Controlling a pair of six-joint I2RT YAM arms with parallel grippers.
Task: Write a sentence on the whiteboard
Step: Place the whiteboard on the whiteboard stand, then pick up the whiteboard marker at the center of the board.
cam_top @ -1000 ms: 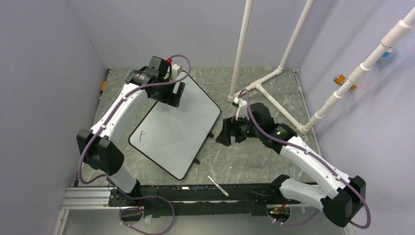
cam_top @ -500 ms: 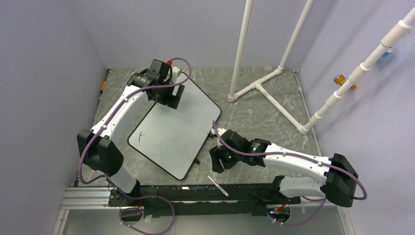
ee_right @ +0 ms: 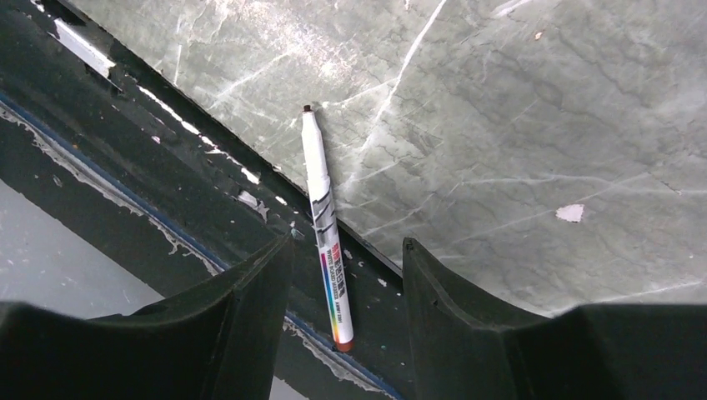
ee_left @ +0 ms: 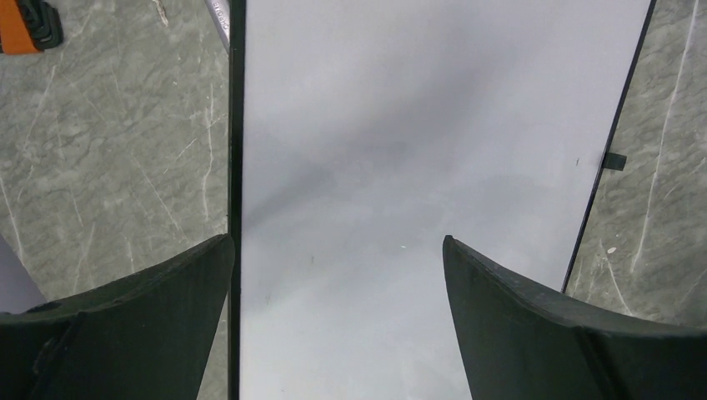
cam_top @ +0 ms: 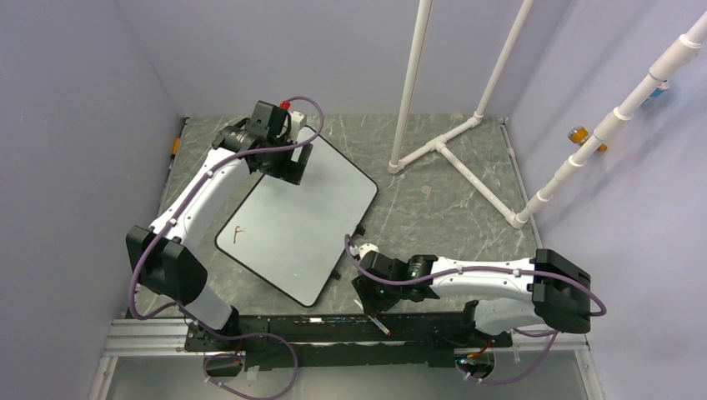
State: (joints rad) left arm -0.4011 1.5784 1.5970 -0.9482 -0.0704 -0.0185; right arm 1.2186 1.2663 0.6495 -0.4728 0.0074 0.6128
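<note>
Right gripper: jaws apart, straddling the marker, nothing held. The marker lies half on the table, half over the dark rail (an awkward seat). I judge a skewed pinch could roll it away or clip the rail. Left gripper: wide open above the whiteboard, which lies askew, left of centre. The sentence: one reddish mark near the board's left corner.

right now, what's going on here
The right end effector hangs over a marker lying at the table's near edge, jaws open either side of it, not gripping. The left end effector is open above the whiteboard's far end. The sentence so far is one small reddish mark.
</note>
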